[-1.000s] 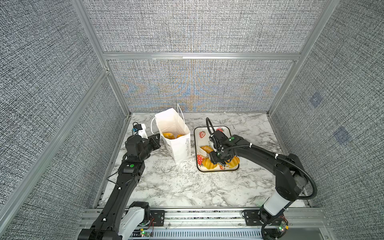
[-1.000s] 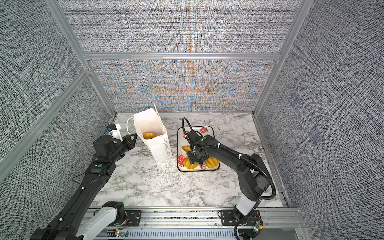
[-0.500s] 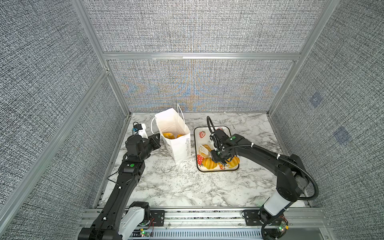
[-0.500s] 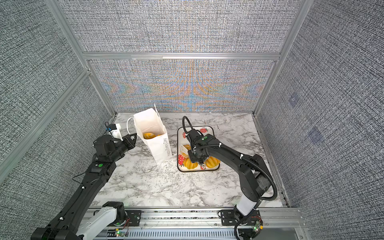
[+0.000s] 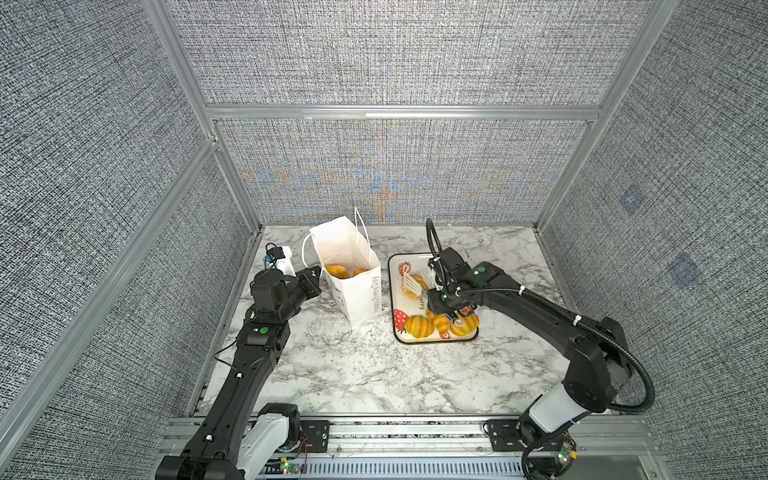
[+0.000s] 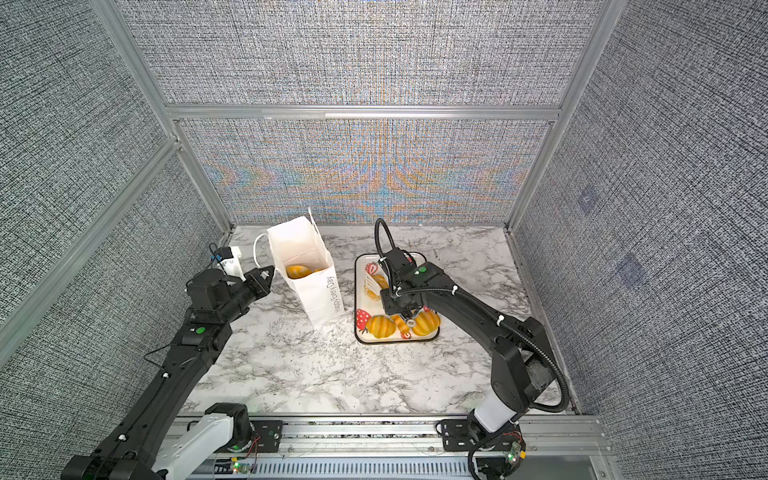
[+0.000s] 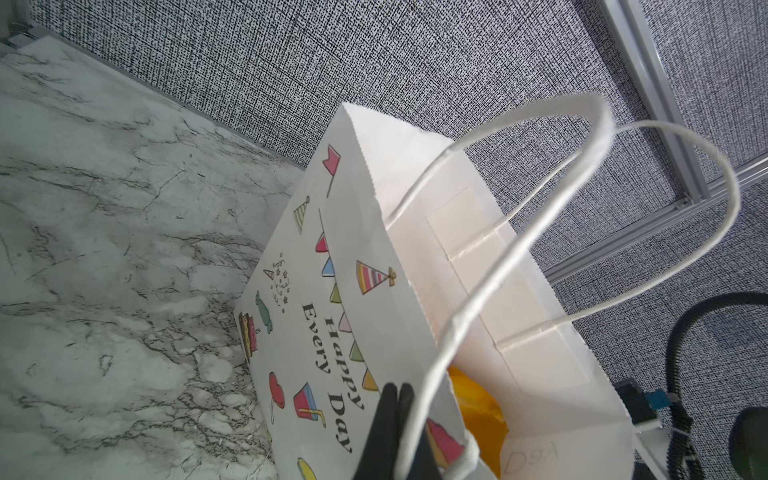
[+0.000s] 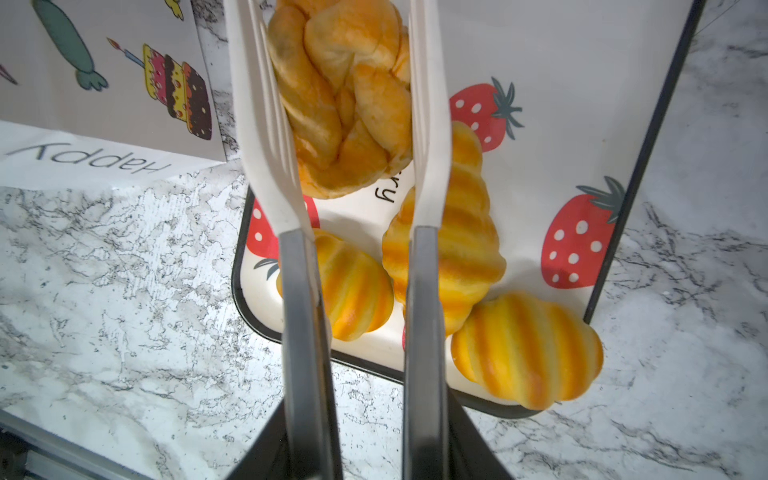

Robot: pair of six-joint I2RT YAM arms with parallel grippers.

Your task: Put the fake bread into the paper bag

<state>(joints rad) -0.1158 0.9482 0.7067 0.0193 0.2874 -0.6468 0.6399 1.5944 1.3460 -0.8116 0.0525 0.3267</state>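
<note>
We see both top views brightly and evenly lit from overhead, with only faint, soft shadows by the paper bag (image 5: 357, 291) and under the arms (image 5: 532, 307) on the marble tabletop (image 5: 374, 374), while the woven wall panels (image 6: 365, 183) shimmer with rainbow moiré and the wide lens splays the aluminium posts (image 5: 185, 83) outward toward the corners. In the left wrist view we find the cord handle (image 7: 482, 286) nearest the lens soft and smeared, the bag's white paper close to blown out. In the right wrist view the fake bread (image 8: 340, 104) is crisp, carrying a gentle sheen.
</note>
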